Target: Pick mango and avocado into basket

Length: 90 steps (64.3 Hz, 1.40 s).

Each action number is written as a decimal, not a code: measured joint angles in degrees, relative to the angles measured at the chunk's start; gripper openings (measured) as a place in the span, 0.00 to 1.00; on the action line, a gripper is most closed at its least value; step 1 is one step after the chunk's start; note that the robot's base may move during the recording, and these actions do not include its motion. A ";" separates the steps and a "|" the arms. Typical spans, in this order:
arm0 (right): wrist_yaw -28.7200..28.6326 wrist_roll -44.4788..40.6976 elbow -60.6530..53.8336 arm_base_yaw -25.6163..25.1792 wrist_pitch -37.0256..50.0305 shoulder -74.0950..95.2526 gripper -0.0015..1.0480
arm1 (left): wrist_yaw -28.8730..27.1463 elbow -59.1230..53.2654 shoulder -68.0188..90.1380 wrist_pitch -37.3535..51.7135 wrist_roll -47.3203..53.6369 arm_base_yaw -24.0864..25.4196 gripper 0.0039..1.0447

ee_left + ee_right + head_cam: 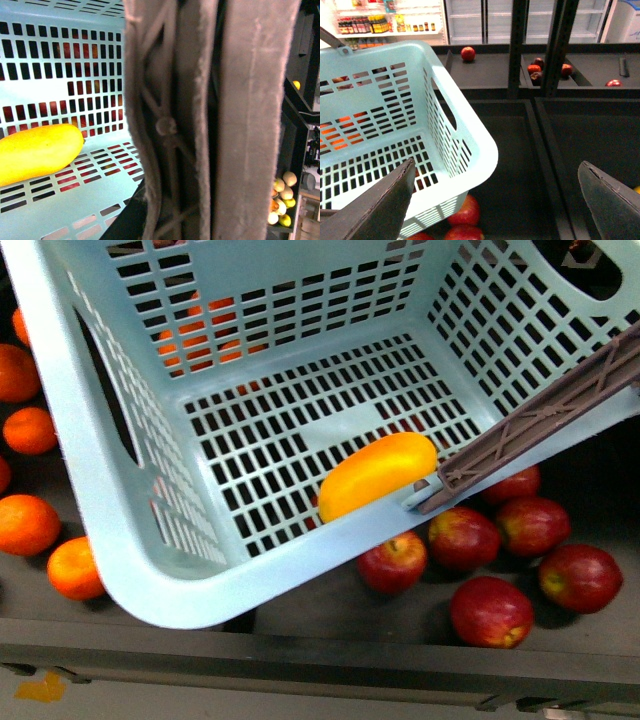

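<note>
Right gripper (496, 162) spread wide, empty, hovering beside the basket (395, 51) corner. Mango (378, 474) already lies inside, down past its fingers, beside the handle (155, 125) that fills the left wrist view. Left gripper's state, can't tell. Avocado unseen; likely firm, rounded, bruisable: pinch its middle gently.

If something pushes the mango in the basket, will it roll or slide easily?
The mango looks smooth and oval, so it would probably roll sideways or slide on the slotted floor. It rests against the basket at its near wall, which should stop it. Its glossy skin may be slippery for pads.
</note>
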 joint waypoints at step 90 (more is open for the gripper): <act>-0.09 0.00 -0.13 -0.02 0.00 -0.17 0.92 | -0.22 0.00 0.00 0.00 0.33 0.42 0.13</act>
